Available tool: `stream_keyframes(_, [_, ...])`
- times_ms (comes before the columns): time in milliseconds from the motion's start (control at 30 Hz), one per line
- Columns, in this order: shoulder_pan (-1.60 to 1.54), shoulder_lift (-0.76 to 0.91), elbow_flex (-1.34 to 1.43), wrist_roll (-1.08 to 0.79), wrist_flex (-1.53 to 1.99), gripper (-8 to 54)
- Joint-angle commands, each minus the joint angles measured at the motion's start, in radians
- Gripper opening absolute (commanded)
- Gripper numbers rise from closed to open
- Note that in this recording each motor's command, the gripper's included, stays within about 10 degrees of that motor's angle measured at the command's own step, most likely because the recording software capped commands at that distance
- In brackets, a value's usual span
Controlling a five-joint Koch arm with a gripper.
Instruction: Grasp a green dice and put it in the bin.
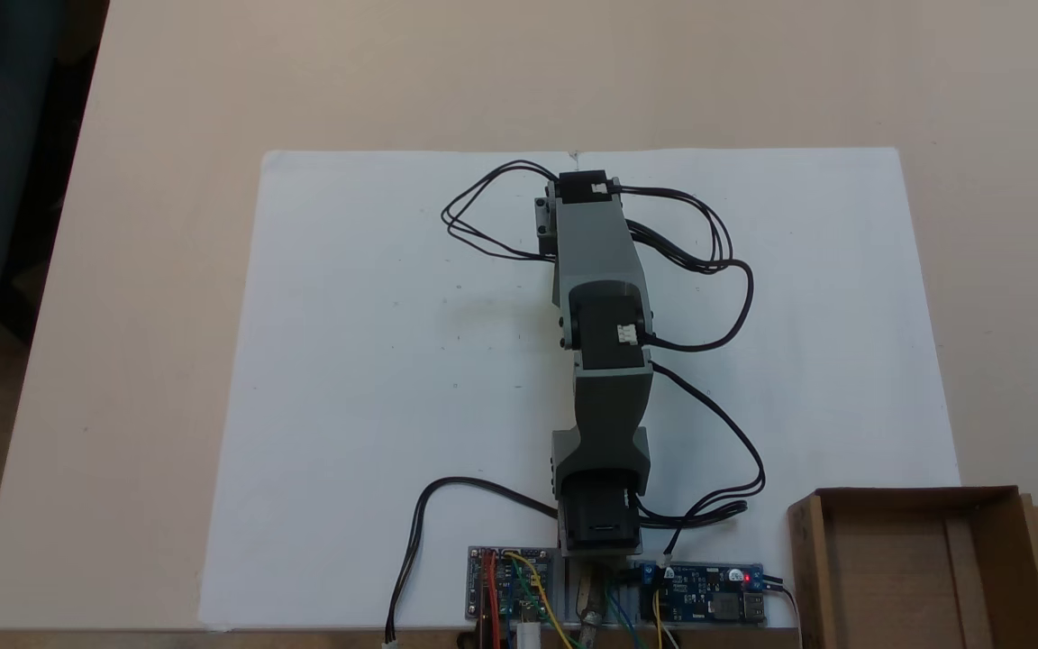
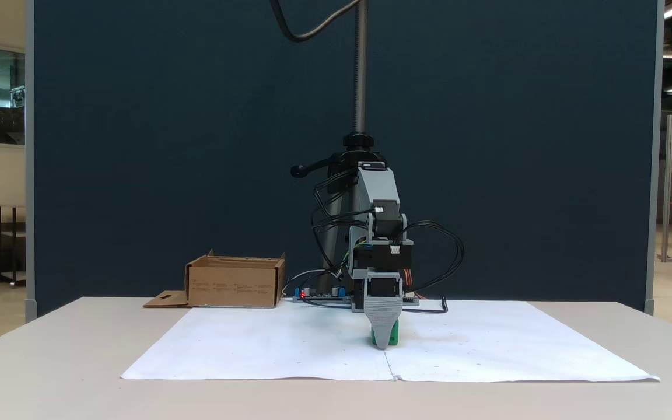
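So the arm is stretched straight out from its base over the white paper sheet (image 2: 289,344), and in the front-on fixed view the claw (image 2: 384,341) is pointing straight down right at the paper. The green dice (image 2: 391,336) sits on the sheet directly behind the claw tip from that camera; you can see green poking out on both sides of the grey finger (image 2: 384,321), a bit more on the right. From the top-down fixed view the arm (image 1: 598,297) covers the whole spot, so the dice is under its far end, near the sheet's far edge. Honestly I can't tell if the claw is wide, narrow or already pinching the dice, since the jaws line up one behind the other and I only get one tip. The bin (image 1: 924,559) is well away from the dice, back beside the arm's base and the circuit boards (image 1: 704,590), off the corner of the sheet on the table (image 1: 122,270). My guess is the grab is happening about now, and then it's lift and swing back toward the base side to reach the bin.
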Motion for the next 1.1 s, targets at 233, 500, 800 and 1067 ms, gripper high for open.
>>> stream_keyframes(233, [0.005,0.017,-0.023,0.067,-0.034,16.4])
stream_keyframes(500, [0.095,0.138,-0.021,0.069,-0.063,12.1])
stream_keyframes(800, [0.443,0.431,-0.037,0.064,-0.333,12.1])
stream_keyframes(1067, [1.069,0.463,-0.229,-0.009,-0.334,12.1])
